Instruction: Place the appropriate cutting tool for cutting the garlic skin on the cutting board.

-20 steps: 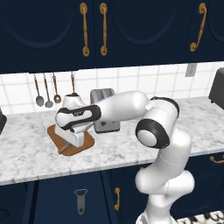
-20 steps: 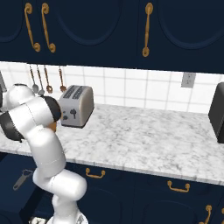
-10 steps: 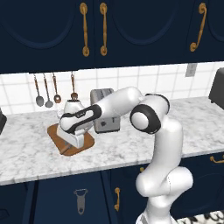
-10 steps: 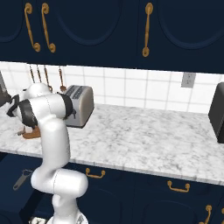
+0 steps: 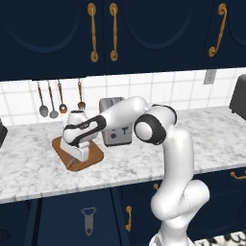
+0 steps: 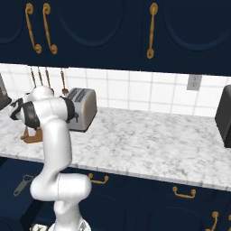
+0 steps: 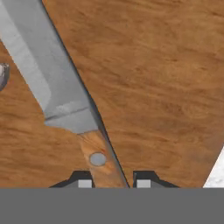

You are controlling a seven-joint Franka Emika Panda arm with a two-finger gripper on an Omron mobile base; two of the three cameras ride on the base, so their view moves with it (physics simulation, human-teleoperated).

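We see the board (image 5: 77,157) on the counter (image 5: 202,139), left of the toaster (image 5: 115,129) and before the hanging utensils (image 5: 53,98). The knife (image 7: 52,83) lies over the board between the gripper (image 7: 111,183) fingertips. A peeler (image 5: 88,220) lies in the open drawer below the counter.

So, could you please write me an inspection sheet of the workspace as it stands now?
Surface: marble counter, white tiled wall behind.
Job's things: knife lies flat over the cutting board; board sits on the counter left of the toaster. Garlic: a pale bit at the hand view's left edge, cannot confirm.
Clutter: peeler lying in the open drawer.
Gripper: gripper low over the board, fingers either side of the knife handle; contact cannot be judged.
Cables: nothing seen.
Surroundings: hanging utensils, navy cabinets, wall outlet.
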